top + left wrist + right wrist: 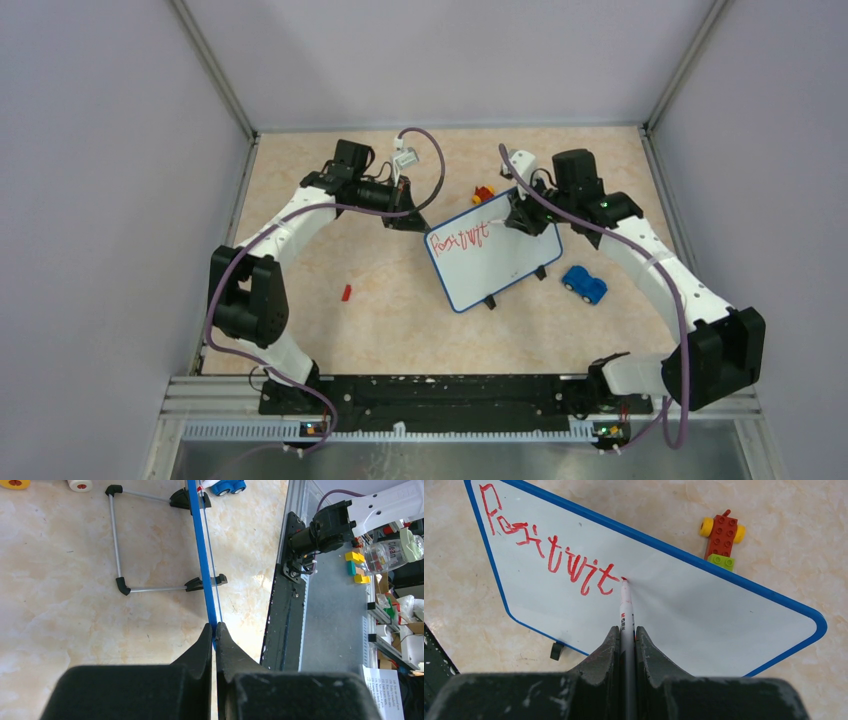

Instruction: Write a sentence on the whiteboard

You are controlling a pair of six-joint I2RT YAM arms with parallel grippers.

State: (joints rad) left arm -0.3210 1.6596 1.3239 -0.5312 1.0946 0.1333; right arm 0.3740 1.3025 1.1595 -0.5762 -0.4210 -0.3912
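Note:
The whiteboard (495,255) stands tilted on its small black feet in the middle of the table, white with a blue rim. Red handwriting, the start of the sentence (549,555), runs along its upper left and reads roughly "Positivit"; from above the sentence (458,238) is small. My right gripper (626,630) is shut on a white marker (626,610), whose red tip touches the whiteboard (684,610) just after the last letter. My left gripper (215,627) is shut on the board's blue rim (202,565), seen edge-on, at the board's far left corner (428,232).
A blue toy car (584,284) sits right of the board. A red brick vehicle with yellow wheels (722,537) lies just behind it. A small red cap (346,293) lies on the table to the left. The board's wire stand (120,540) rests on the tabletop.

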